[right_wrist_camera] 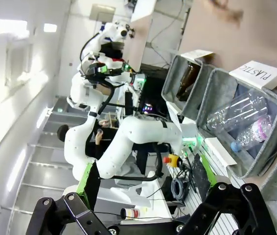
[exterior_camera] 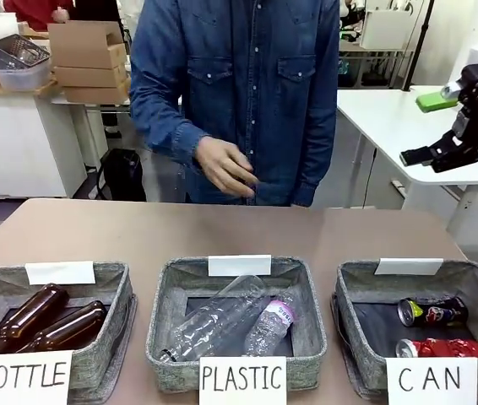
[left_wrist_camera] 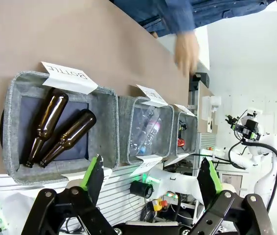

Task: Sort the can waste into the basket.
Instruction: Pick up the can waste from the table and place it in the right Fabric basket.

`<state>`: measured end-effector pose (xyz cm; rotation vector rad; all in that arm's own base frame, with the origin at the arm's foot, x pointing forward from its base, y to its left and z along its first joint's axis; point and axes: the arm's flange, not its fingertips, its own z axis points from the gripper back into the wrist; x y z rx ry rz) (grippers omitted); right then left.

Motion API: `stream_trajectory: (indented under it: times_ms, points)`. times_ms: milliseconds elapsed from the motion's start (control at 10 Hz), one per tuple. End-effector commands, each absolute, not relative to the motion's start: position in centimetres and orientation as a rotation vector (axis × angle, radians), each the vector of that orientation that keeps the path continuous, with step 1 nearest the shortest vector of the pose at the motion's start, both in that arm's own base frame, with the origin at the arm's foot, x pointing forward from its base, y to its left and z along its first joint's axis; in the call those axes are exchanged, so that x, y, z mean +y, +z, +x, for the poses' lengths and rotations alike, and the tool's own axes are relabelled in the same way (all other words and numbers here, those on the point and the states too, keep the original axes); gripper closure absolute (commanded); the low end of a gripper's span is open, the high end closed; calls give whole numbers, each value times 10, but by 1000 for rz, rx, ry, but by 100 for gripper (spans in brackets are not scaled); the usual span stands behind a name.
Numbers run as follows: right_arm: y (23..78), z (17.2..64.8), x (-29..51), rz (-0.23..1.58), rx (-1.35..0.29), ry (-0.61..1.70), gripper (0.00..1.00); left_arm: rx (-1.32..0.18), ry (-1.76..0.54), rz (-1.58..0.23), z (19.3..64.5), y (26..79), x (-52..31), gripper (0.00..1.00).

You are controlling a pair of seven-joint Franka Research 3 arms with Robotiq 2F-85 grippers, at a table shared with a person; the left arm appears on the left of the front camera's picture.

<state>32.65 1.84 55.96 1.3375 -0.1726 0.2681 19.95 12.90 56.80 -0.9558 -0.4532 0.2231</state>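
Both cans lie inside the CAN basket (exterior_camera: 361, 291): the dark can (exterior_camera: 432, 312) toward its back, the red dented can (exterior_camera: 440, 348) just in front. They look light, thin-walled, slippery; a mid-body hold suits best. The left gripper (left_wrist_camera: 151, 182) and right gripper (right_wrist_camera: 145, 182) gape wide, empty.

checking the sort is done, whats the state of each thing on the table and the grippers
red can: dented, lying in the CAN basket
dark can: lying in the same basket
clear plastic bottles: lying in the PLASTIC basket
brown bottles: lying in the BOTTLE basket
left gripper: open, empty
right gripper: open, empty
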Motion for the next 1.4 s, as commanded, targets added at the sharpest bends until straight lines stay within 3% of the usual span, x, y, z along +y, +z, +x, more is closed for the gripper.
stream_trajectory:
  times_ms: [0, 1300]
  points:
    - [559, 326, 17, 1328, -175, 289, 0, -458, 206, -971, 199, 568, 131, 0]
    - [559, 326, 17, 1328, -175, 289, 0, -458, 206, -971, 199, 568, 131, 0]
